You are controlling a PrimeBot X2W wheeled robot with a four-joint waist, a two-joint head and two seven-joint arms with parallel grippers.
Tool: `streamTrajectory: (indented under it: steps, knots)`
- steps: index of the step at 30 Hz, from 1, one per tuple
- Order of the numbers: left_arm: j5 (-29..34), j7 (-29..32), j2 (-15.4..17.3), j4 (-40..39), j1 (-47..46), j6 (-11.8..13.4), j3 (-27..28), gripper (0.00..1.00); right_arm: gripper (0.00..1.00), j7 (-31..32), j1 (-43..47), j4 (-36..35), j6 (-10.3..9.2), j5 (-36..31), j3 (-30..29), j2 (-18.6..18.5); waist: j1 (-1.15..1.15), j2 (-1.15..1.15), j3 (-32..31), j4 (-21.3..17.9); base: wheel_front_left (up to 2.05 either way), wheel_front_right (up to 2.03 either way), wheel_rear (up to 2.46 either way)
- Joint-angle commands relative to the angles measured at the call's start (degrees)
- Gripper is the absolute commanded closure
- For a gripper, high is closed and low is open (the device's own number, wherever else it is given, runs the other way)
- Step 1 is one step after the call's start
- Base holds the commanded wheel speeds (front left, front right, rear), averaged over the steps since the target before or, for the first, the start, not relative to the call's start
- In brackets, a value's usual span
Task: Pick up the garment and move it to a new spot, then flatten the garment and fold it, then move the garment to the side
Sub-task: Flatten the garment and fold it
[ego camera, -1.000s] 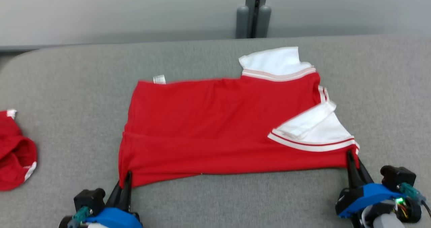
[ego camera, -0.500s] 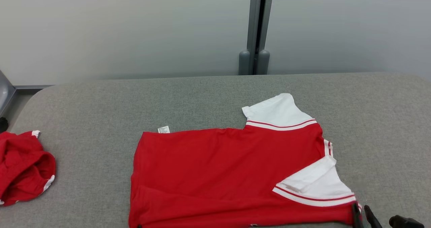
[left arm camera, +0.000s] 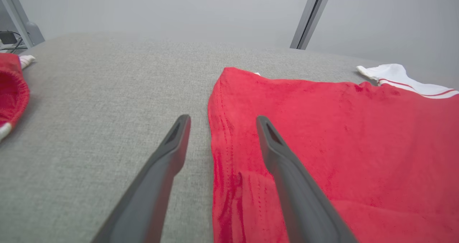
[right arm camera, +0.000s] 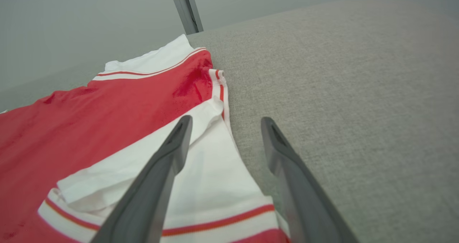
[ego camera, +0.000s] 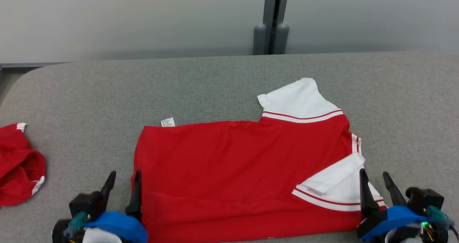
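The garment (ego camera: 236, 171) is a red shirt with white, red-striped sleeves, lying folded lengthwise on the grey table (ego camera: 215, 81). Its left hem edge (left arm camera: 222, 135) runs between the fingers of my left gripper (ego camera: 124, 176), which stands open at the near left corner, holding nothing. My right gripper (ego camera: 375, 177) is open at the near right corner, its left finger over the white sleeve (right arm camera: 215, 178) and its right finger over bare table. A small white label (ego camera: 168, 122) sticks out at the far left edge.
A second red garment (ego camera: 18, 166) lies bunched at the table's left edge, seen too in the left wrist view (left arm camera: 10, 88). A grey post (ego camera: 271, 20) stands behind the table against a pale wall. The table's far edge and right side are bare cloth.
Both grippers were shut on the shirt's near corners a second ago; now both stand open and the corners lie released. The head camera tilted up, then part way back down.
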Motion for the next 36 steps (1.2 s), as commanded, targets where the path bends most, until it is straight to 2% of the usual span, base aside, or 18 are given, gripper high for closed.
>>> streamTrajectory:
  steps: [1, 11, 17, 21, 22, 23, 24, 25, 30, 36]
  knots:
    - [-0.4, 0.0, 0.9, 1.1, -2.8, 0.1, -0.2, 0.00, 0.00, 0.0, -1.6, -0.3, -0.01, -0.1, 0.6, -0.3, 0.00, 0.00, 1.7, 0.3, 0.00, 0.00, 0.00]
    - [-6.7, 1.5, 6.8, 13.0, -21.4, 0.1, -6.6, 0.00, 0.00, 0.0, -11.0, -0.5, 0.00, -1.8, 5.2, -0.3, 0.00, 0.00, 9.5, -2.3, 0.00, 0.00, 0.00]
    - [-11.9, 1.3, 9.1, 16.0, -25.4, 0.1, -13.6, 0.00, 0.00, 0.0, -14.5, -0.8, 0.00, -2.9, 5.7, -0.3, 0.00, 0.00, 11.6, -3.2, 0.00, 0.00, 0.00]
    - [-13.9, 0.9, 10.1, 17.4, -26.5, 0.1, -16.0, 0.00, 0.00, 0.0, -16.2, -0.7, 0.00, -4.1, 5.9, -0.3, 0.00, 0.00, 12.5, -3.4, 0.00, 0.00, 0.00]
    - [-15.5, 0.8, 10.7, 18.6, -27.6, 0.1, -18.2, 0.25, 0.00, 0.0, -18.3, -0.1, 0.00, -5.2, 6.1, -0.3, 0.00, 0.00, 13.2, -3.3, 0.00, 0.00, 0.00]
    - [-15.8, 0.7, 11.1, 18.9, -28.0, 0.1, -19.0, 0.63, 0.00, 0.0, -19.0, 0.4, 0.00, -5.6, 6.1, -0.3, 0.00, 0.00, 13.4, -3.3, 0.00, 0.00, 0.00]
    - [-16.5, 0.7, 11.1, 19.2, -28.2, 0.1, -19.9, 0.95, 0.00, 0.0, -19.8, 1.1, 0.00, -6.1, 6.1, -0.3, 0.00, 0.00, 13.7, -3.2, 0.00, 0.00, 0.00]
    - [-17.0, 0.7, 11.1, 19.3, -28.3, 0.1, -21.0, 1.00, 0.00, 0.2, -20.9, 1.8, 0.00, -6.6, 6.1, -0.3, 0.00, 0.00, 13.9, -3.1, 0.00, 0.00, 0.00]
    - [-19.4, 0.4, 12.5, 19.1, -30.1, 0.2, -24.4, 1.00, 0.00, 4.8, -27.0, 5.0, -0.01, -9.8, 4.9, -0.2, 0.00, 0.00, 15.3, -2.2, 0.00, 0.00, 0.00]
    - [-19.5, 0.0, 12.8, 16.3, -32.4, 0.2, -26.3, 1.00, 0.00, 13.9, -35.7, 9.1, -0.01, -13.9, 0.5, -0.3, 0.00, 0.00, 17.8, 1.1, 0.00, 0.00, 0.00]
